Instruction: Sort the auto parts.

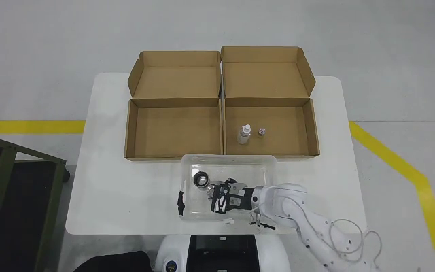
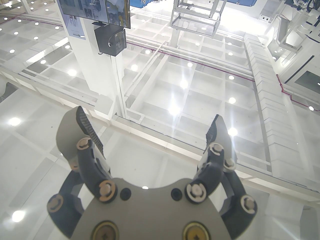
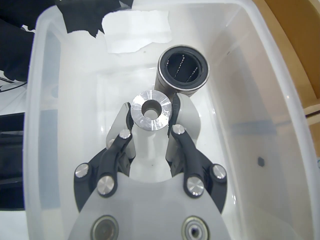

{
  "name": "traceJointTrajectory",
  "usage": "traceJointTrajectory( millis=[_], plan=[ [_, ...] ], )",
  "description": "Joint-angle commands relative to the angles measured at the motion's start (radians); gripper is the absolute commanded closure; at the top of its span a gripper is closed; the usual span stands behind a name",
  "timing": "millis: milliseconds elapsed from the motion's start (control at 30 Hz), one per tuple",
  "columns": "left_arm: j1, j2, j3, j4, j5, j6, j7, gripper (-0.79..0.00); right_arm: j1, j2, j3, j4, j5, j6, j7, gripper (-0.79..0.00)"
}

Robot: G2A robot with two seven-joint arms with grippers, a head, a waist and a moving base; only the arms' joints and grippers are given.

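A clear plastic bin stands at the table's near edge, and my right gripper is inside it. In the right wrist view that gripper is shut on a short silver bushing with a centre hole, one pad on each side. A steel linear bearing with black end rings stands just beyond the bushing, close to one fingertip; the bearing is in the bin's left part. My left gripper is open, holds nothing, and points up at a ceiling.
Two open cardboard boxes sit side by side behind the bin. The left box is bare; the right box holds a small white bottle and a small part. Black tape hangs on the bin's rim.
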Motion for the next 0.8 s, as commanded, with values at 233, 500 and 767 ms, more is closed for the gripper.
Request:
traceJointTrajectory(
  millis=[233, 500, 767],
  plan=[
    [0.000, 0.000, 0.000, 0.000, 0.000, 0.000, 0.000, -0.785, -0.025, 0.015, 0.072, -0.082, 0.051, -0.025, -0.001, 0.000],
    [0.000, 0.000, 0.000, 0.000, 0.000, 0.000, 0.000, -0.785, -0.051, 0.025, 0.134, -0.170, 0.122, -0.017, -0.014, 0.000],
    [0.000, 0.000, 0.000, 0.000, 0.000, 0.000, 0.000, -0.785, -0.048, 0.021, 0.168, -0.222, 0.240, 0.047, -0.042, 0.000]
  ],
)
